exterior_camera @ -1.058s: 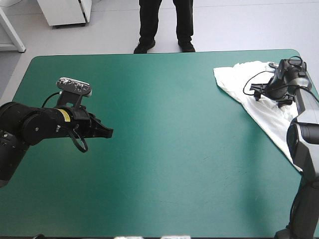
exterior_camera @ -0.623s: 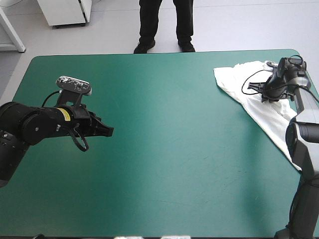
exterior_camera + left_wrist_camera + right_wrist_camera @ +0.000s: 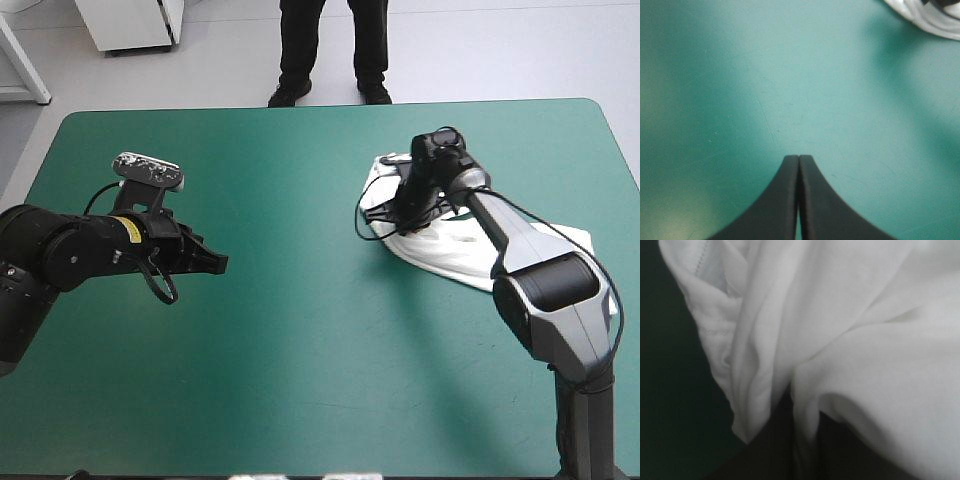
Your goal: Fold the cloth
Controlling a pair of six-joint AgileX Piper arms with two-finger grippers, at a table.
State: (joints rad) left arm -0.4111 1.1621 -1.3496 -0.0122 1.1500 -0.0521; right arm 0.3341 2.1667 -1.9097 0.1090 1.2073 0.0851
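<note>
The white T-shirt (image 3: 452, 252) lies bunched and stretched from the table's middle toward its right edge. My right gripper (image 3: 404, 203) sits at the shirt's leading end, nearest the middle, shut on the T-shirt. In the right wrist view the folds of the T-shirt (image 3: 850, 315) fill nearly everything, and a pleat runs down between the black fingers (image 3: 765, 455) of the right gripper (image 3: 807, 440). My left gripper (image 3: 218, 263) hovers over the left half of the table, shut and holding nothing. In the left wrist view it forms one pointed arch (image 3: 798, 159), with a rim of the T-shirt (image 3: 935, 22) far ahead.
The bare teal-green cover (image 3: 300, 350) spans the gap between the two grippers and the whole near half of the table. Its right edge (image 3: 625, 150) runs close behind the shirt's trailing end.
My right gripper has shut on the T-shirt at the far right corner and dragged it leftward to the table's middle. The left arm has not moved.
</note>
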